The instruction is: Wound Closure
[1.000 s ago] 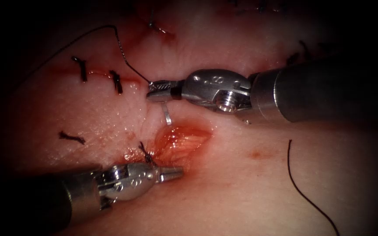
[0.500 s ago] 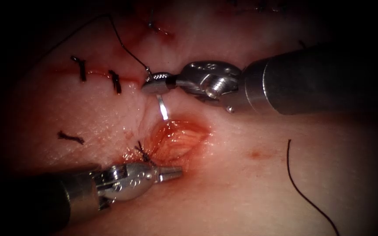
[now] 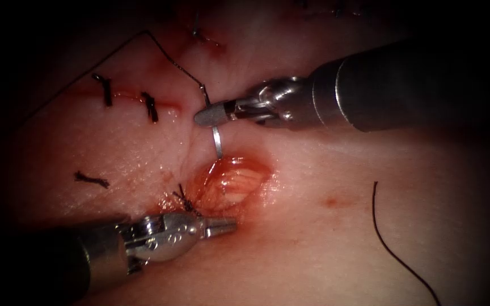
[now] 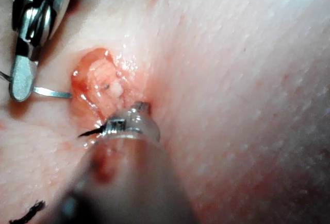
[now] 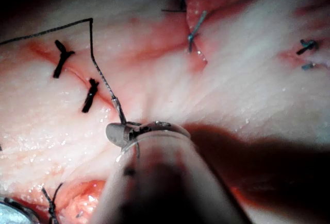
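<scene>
My right tool (image 3: 214, 115) is shut on the curved needle (image 3: 217, 143) near its tail, just above the open gap of the cut (image 3: 235, 181). The needle hangs down from the jaws and its tip touches the gap's upper edge; I cannot tell whether it has entered the tissue. Black thread (image 3: 160, 48) runs from the needle's tail up and away to the left. My left tool (image 3: 222, 226) is shut, with nothing seen in its jaws, and rests against the gap's lower edge. The left wrist view shows its tip (image 4: 131, 118) beside the gap and the needle (image 4: 51, 92). The right wrist view shows my right tool (image 5: 121, 131) and the thread (image 5: 93, 44).
Dark stitches (image 3: 151, 106) close the cut to the left of the gap, and a knot with short tails (image 3: 187, 198) sits at the gap's lower left end. A loose piece of thread (image 3: 387, 238) lies on the tissue at the right. Red fluid wets the gap.
The right tool has rolled its wrist, and the needle still points down at the gap's upper edge. The thread has shifted with it. The left tool has stayed put.
</scene>
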Controlling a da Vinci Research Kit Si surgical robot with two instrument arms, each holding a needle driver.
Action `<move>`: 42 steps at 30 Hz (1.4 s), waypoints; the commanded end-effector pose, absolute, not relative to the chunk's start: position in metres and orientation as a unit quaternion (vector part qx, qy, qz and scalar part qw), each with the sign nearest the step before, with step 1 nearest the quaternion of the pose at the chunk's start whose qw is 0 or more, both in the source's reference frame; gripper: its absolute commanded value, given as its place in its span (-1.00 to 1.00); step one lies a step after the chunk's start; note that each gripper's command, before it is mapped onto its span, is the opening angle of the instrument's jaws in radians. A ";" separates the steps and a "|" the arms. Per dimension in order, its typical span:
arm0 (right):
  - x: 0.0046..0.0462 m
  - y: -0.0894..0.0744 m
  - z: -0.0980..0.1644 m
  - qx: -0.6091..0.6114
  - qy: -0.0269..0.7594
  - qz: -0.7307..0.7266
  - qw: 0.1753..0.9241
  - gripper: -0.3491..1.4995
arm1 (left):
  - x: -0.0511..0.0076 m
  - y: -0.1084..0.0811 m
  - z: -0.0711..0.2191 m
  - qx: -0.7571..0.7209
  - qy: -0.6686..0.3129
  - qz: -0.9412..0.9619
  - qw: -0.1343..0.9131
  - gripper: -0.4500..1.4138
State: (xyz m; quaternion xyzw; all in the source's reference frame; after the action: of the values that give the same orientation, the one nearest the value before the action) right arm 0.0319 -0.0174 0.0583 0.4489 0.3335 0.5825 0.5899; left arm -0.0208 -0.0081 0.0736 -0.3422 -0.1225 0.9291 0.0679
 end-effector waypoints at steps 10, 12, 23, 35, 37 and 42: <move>0.0330 -0.019 0.058 0.525 0.299 0.572 0.555 -1.00 | -0.0209 -0.008 0.074 -0.341 -0.125 0.929 0.065 -0.48; 0.0330 -0.019 0.058 0.542 0.295 0.569 0.544 -1.00 | -0.0208 -0.008 0.074 -0.341 -0.125 0.929 0.064 -0.48; 0.0336 -0.022 0.057 0.618 0.277 0.520 0.521 -1.00 | -0.0198 -0.008 0.074 -0.340 -0.129 0.930 0.058 -0.49; 0.0335 -0.025 0.056 0.649 0.256 0.504 0.509 -1.00 | -0.0193 -0.008 0.074 -0.340 -0.131 0.929 0.056 -0.49; 0.0330 -0.026 0.056 0.651 0.251 0.507 0.506 -1.00 | -0.0192 -0.008 0.074 -0.340 -0.131 0.930 0.056 -0.49; 0.0318 -0.028 0.055 0.659 0.243 0.497 0.509 -1.00 | -0.0192 -0.008 0.074 -0.339 -0.130 0.930 0.056 -0.49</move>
State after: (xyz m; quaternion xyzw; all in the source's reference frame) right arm 0.0308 -0.0279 0.0550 0.6570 0.2427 0.4995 0.5099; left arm -0.0186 -0.0079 0.0733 -0.3390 -0.1308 0.9300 0.0560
